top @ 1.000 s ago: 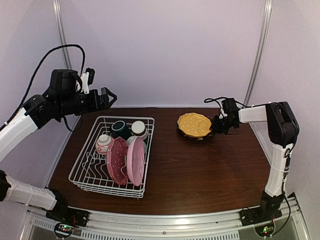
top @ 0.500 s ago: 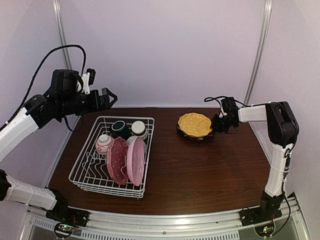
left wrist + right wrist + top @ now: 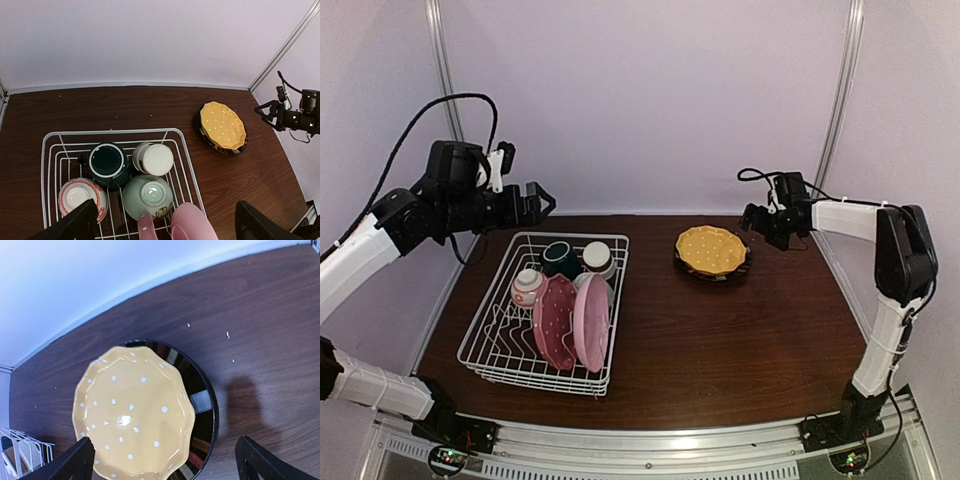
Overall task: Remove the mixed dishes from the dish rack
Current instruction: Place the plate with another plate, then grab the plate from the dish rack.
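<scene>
The white wire dish rack point(image 3: 480, 335) holds a dark green cup point(image 3: 561, 258), a beige cup point(image 3: 597, 256), a white-red bowl point(image 3: 528, 287), a pale green bowl point(image 3: 147, 196), a red-pink dotted plate point(image 3: 555, 320) and a light pink plate point(image 3: 591, 322) standing on edge. My left gripper point(image 3: 535, 200) hovers open above the rack's far edge, holding nothing. The yellow dotted plate point(image 3: 709, 249) lies on the dark brown plate point(image 3: 712, 272) on the table. My right gripper point(image 3: 752, 220) is open, just right of and above that stack, clear of it.
The rack takes up the left half of the brown table point(image 3: 720, 340). A purple back wall and side walls with metal rails point(image 3: 835, 110) close in the table. The rack's corner point(image 3: 25, 450) shows at the lower left of the right wrist view.
My right gripper has opened, let go of the yellow plate's edge, and pulled up and to the right. The yellow plate now rests flat on the dark plate. My left arm barely shifted.
</scene>
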Robot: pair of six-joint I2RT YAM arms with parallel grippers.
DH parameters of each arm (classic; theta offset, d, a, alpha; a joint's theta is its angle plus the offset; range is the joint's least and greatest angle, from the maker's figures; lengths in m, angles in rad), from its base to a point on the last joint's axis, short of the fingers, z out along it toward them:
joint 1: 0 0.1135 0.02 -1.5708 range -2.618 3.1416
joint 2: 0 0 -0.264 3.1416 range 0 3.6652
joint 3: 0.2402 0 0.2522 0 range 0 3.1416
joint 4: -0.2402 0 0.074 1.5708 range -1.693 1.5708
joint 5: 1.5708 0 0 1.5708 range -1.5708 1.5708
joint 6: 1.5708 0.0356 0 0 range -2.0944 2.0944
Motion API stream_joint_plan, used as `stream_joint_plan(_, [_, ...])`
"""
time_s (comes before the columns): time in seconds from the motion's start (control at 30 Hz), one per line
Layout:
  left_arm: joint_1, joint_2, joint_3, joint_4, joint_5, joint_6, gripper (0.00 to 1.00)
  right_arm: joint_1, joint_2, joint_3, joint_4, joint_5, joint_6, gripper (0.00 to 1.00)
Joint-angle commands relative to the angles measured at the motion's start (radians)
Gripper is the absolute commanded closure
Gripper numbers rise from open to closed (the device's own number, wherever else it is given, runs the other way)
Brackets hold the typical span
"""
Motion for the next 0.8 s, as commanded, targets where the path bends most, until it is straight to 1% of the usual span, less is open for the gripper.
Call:
stream_joint_plan(0.0, [0.007, -0.008, 0.041, -0.061, -0.043, 0.032, 0.03, -0.006, -0.132, 0.039, -0.045, 0.062, -0.07, 0.0])
stream_joint_plan(0.07, [0.007, -0.014, 0.048, -0.106, -0.08, -0.005, 0.03, -0.003, -0.182, 0.046, -0.091, 0.107, -0.114, 0.0])
stream_joint_plan(0.13, [0.007, -0.027, 0.039, -0.131, -0.087, -0.017, 0.03, 0.004, -0.241, 0.031, -0.119, 0.151, -0.153, 0.0])
stream_joint_plan(0.23, [0.007, -0.073, -0.001, -0.135, -0.048, 0.009, 0.03, 0.022, -0.345, -0.035, -0.138, 0.233, -0.214, 0.0])
stream_joint_plan(0.33, [0.007, -0.093, -0.004, -0.209, -0.012, 0.052, 0.03, 0.055, -0.473, -0.117, -0.141, 0.335, -0.27, 0.0])
stream_joint_plan(0.47, [0.005, -0.094, -0.024, -0.326, 0.037, 0.071, 0.03, 0.154, -0.598, -0.199, -0.154, 0.511, -0.363, 0.0])
stream_joint_plan(0.53, [0.005, -0.106, -0.053, -0.356, 0.055, 0.067, 0.03, 0.195, -0.648, -0.23, -0.157, 0.563, -0.4, 0.0])
stream_joint_plan(0.63, [0.005, -0.122, -0.102, -0.383, 0.095, 0.062, 0.03, 0.205, -0.729, -0.302, -0.127, 0.587, -0.372, 0.0])
stream_joint_plan(0.7, [-0.002, -0.125, -0.131, -0.384, 0.165, 0.062, 0.02, 0.205, -0.772, -0.347, -0.112, 0.546, -0.365, 0.0])
stream_joint_plan(0.77, [-0.025, -0.121, -0.15, -0.387, 0.181, 0.062, 0.02, 0.205, -0.804, -0.376, -0.101, 0.497, -0.355, 0.0])
